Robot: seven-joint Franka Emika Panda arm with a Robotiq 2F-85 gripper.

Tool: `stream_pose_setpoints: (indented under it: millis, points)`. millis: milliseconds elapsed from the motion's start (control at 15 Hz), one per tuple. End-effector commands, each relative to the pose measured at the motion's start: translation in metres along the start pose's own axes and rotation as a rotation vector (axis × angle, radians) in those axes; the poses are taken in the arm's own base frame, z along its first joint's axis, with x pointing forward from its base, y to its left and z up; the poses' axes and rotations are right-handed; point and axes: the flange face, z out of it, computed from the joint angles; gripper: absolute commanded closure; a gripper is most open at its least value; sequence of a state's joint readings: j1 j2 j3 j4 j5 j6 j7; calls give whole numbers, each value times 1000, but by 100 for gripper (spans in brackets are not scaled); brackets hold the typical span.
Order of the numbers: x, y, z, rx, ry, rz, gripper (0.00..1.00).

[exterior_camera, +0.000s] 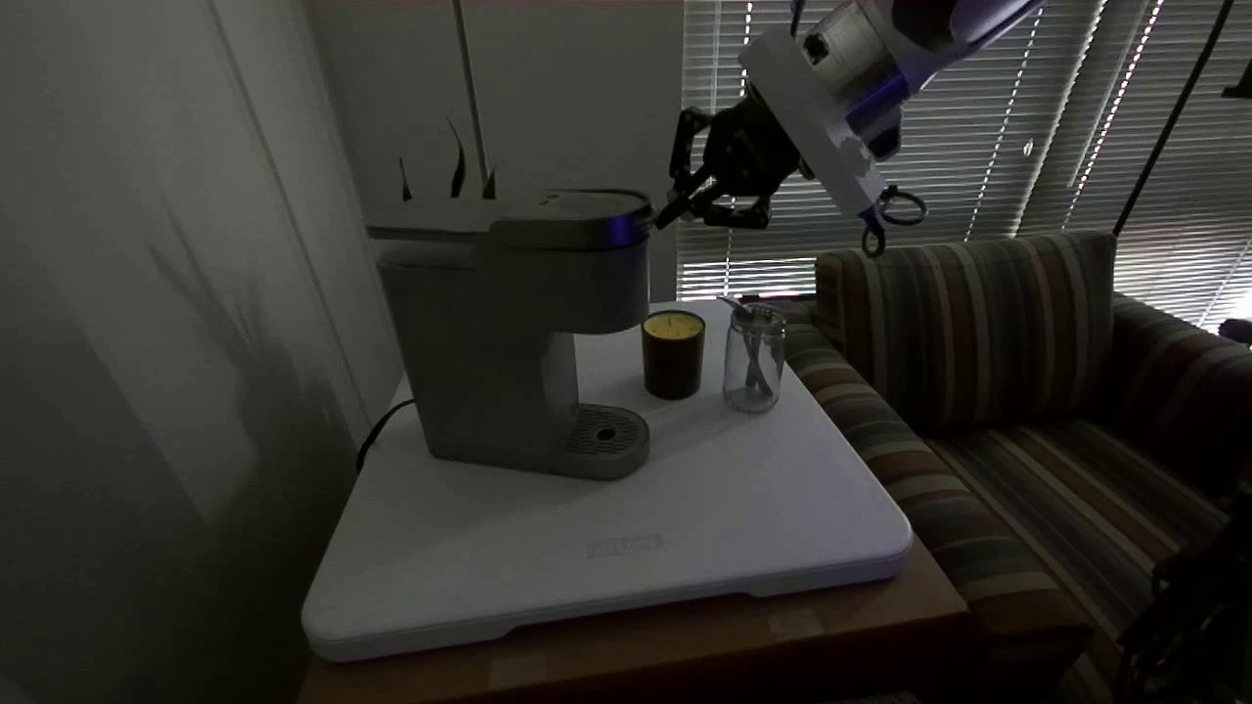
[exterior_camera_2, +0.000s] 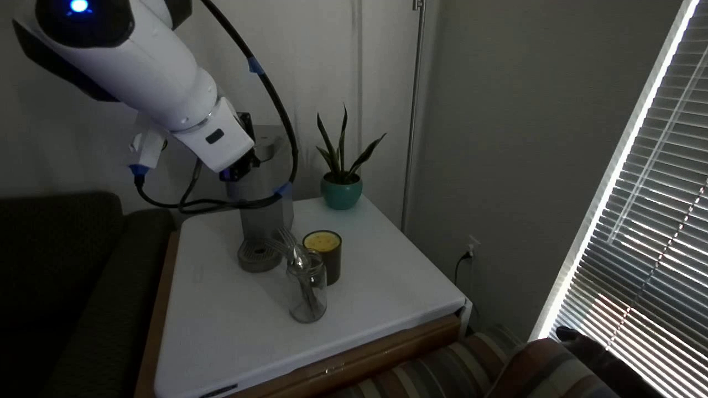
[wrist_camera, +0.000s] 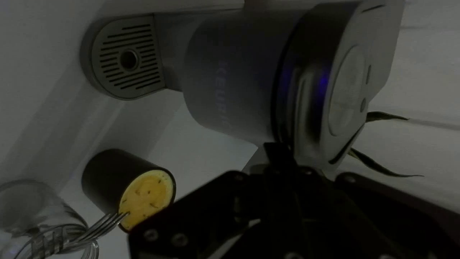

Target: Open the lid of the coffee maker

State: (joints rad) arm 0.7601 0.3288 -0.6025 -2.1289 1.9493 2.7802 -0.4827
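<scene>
In an exterior view, clock centred on coffee maker (exterior_camera: 514, 332) | lid (exterior_camera: 574, 219): 1 o'clock, down | gripper (exterior_camera: 669, 214): 2 o'clock, fingers together, empty, tips at lid's front edge, contact unclear; probably so for a slim prying wedge | dark cup (exterior_camera: 673, 367): 3 o'clock; glass jar (exterior_camera: 735, 385) beyond, propping cutlery (exterior_camera: 754, 364); both likely outside lid's swing

Matt and glossy surfaces showing;
the coffee maker (exterior_camera: 518, 332) is looking matt plastic, its glossy-edged lid (wrist_camera: 332, 79) gleaming; the glass jar (exterior_camera: 769, 364) is glinting; cloth is covering the armchair (exterior_camera: 978, 381) at right.
</scene>
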Motion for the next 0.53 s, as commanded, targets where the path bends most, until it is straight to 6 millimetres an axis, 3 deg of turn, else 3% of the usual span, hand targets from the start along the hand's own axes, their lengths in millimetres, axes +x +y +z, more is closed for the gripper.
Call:
stream_pose_setpoints:
  millis: [0, 467]
  points:
    - [6, 1, -2, 96, -31, 75, 100]
    - [10, 6, -4, 144, -46, 132, 100]
